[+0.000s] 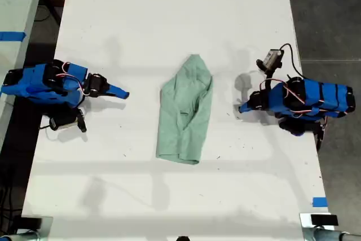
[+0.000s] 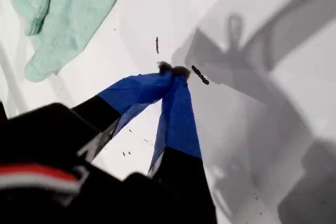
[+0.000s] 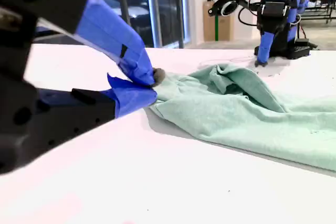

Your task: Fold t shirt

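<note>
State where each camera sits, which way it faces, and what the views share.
Exterior view: overhead, looking straight down on the white table, the t shirt and both blue arms.
First wrist view: on my first claw, looking down past its shut tips at the table.
Second wrist view: low on my second claw, looking across the t shirt toward the first arm.
Shared: all three show the t shirt.

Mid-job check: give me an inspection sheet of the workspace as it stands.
Surface: white table, smooth and flat.
Job's things: t shirt lies rumpled, partly folded into a long strip between the arms.
Clutter: small dark specks; blue tape tab at the table's edge.
Grippers: my first gripper shut, tips at the table, apart from the shirt; my second gripper shut, empty.
Cables: black cable loops beside my first arm.
Surroundings: dark floor; second table at the exterior view's left.
</note>
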